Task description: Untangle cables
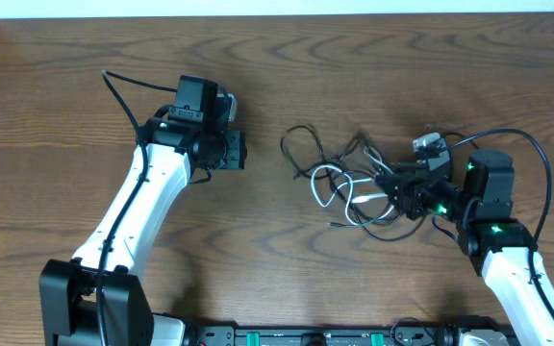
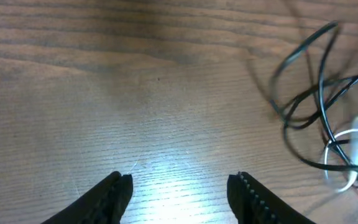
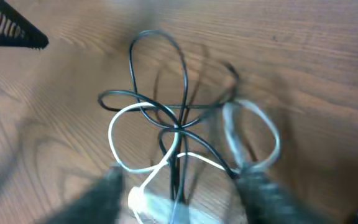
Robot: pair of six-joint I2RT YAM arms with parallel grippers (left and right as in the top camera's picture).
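The cables [image 1: 339, 178] are in the air in one tangled bunch of thin black and white loops above the wooden table, right of centre. My left gripper [image 1: 239, 149] hovers to the left of the bunch, apart from it. In the left wrist view that gripper [image 2: 182, 180] is open over bare wood, with the cables [image 2: 328, 124] off to the right. My right gripper [image 1: 385, 187] sits at the bunch's right side. Seen from the right wrist, it [image 3: 182, 180] is open and blurred, its fingers standing either side of the cables [image 3: 173, 124], and a white plug [image 3: 148, 202] lies between them.
Thick black leads [image 1: 123, 96] run off the left arm and the right arm [image 1: 537, 159]. The table's back edge [image 1: 277, 12] runs along the top. A black base rail [image 1: 306, 336] lies along the front.
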